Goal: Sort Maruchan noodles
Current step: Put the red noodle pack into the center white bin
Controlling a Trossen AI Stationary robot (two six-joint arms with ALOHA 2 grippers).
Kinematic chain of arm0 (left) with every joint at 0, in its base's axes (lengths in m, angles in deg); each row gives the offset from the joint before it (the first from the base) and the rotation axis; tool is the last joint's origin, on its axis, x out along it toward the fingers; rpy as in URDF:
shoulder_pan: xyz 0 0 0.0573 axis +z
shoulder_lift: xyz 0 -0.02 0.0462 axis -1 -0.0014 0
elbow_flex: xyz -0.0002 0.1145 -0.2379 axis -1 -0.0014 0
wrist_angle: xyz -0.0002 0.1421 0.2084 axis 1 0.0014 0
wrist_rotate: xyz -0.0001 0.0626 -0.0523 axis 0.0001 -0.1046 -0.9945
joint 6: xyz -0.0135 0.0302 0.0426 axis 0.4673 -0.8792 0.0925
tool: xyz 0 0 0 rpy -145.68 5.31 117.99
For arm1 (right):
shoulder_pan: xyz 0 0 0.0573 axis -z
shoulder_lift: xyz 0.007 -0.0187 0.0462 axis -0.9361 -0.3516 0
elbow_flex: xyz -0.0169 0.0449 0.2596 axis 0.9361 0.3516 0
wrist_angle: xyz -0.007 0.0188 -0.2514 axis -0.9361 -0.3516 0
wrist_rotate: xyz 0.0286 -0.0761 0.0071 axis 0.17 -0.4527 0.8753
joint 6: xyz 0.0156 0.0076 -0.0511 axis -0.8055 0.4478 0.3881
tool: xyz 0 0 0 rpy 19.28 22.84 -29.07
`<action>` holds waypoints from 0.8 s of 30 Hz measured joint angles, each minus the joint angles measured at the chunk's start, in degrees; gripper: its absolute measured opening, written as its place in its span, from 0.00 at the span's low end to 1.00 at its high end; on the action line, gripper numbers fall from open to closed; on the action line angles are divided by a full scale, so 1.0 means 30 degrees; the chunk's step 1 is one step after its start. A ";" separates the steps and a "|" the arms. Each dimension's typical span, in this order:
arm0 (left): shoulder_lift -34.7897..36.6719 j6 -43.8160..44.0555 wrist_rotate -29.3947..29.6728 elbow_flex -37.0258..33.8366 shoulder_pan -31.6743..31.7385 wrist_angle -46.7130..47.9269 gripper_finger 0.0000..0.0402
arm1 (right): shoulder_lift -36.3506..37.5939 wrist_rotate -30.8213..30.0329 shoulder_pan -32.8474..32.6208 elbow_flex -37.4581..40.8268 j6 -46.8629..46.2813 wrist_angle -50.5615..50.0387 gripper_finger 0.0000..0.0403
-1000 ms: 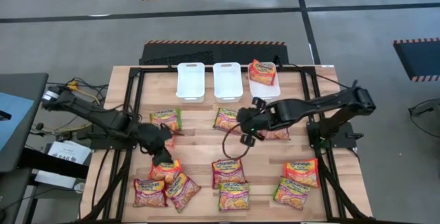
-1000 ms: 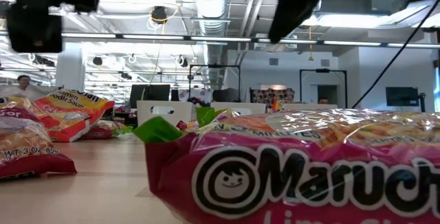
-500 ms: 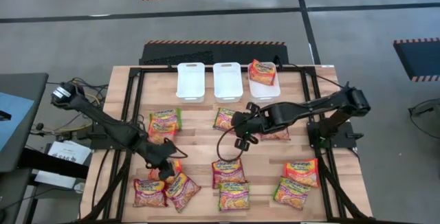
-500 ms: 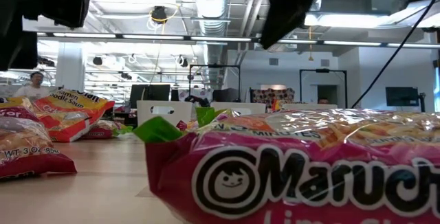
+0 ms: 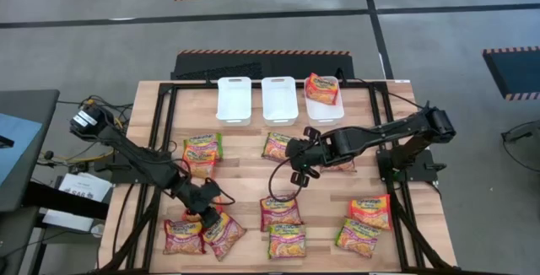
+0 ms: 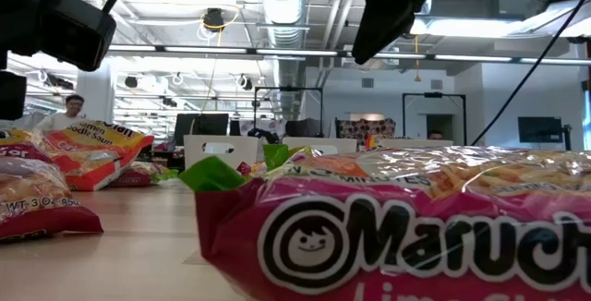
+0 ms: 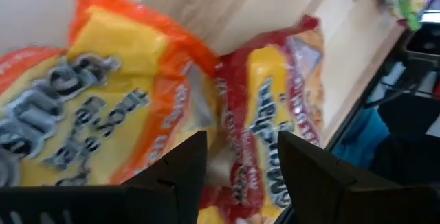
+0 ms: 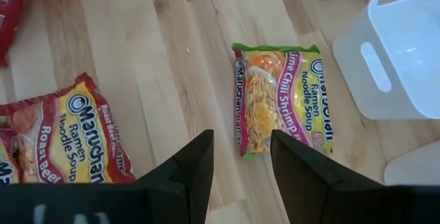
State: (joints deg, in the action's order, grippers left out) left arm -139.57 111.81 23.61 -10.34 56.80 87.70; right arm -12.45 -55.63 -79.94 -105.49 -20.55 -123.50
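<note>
While the left arm has swung forward over the last second, its left gripper (image 5: 205, 210) has come down from beside the packet at mid-left to the cluster at the table's front-left corner. The wrist view shows its fingers (image 7: 180, 172) parted and empty, straddling the seam between an orange-trimmed Maruchan packet (image 7: 103, 107) and a maroon-trimmed Maruchan packet (image 7: 278, 124) that touch edge to edge. That suggests a pick from this cluster is about to start, though which of the two is meant cannot be told.

Toward the middle, the right gripper (image 5: 297, 170) has drifted slightly frontward and hovers above the wooden table (image 5: 240, 161), its fingers (image 8: 196, 165) spread with nothing between them, looking down on a lime-trimmed packet (image 8: 282, 100) and a Roast Beef packet (image 8: 65, 138) lying well apart.

At the far edge stand two empty white plastic bins (image 5: 234, 99), rigid, rounded at the corners, with handle slots; a third to their right already holds one orange packet (image 5: 321, 88), so sorting has barely begun. About ten more packets lie scattered on the table: flat, glossy, crinkled film pouches that look slippery and likely to buckle under a pinch.
</note>
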 joint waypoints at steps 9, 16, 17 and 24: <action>-0.0778 0.0845 -0.0174 0.0015 -0.0518 -0.1469 0.41 | 0.0000 -0.0007 0.0007 -0.0007 0.0007 -0.0072 0.42; -0.2358 0.1221 -0.0655 0.0015 -0.0569 -0.2332 0.41 | 0.0000 -0.0007 0.0007 -0.0007 0.0015 -0.0007 0.42; -0.2561 0.1229 -0.0826 0.0015 -0.0569 -0.2795 0.41 | 0.0000 -0.0007 0.0007 -0.0007 0.0015 -0.0014 0.42; -0.3440 0.1255 -0.0991 0.0015 -0.0569 -0.4612 0.41 | 0.0000 -0.0013 0.0000 -0.0007 0.0022 -0.0065 0.42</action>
State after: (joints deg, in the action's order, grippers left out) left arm -149.89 115.58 20.64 -10.29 55.09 73.86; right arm -12.45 -55.67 -79.94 -105.51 -20.48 -123.69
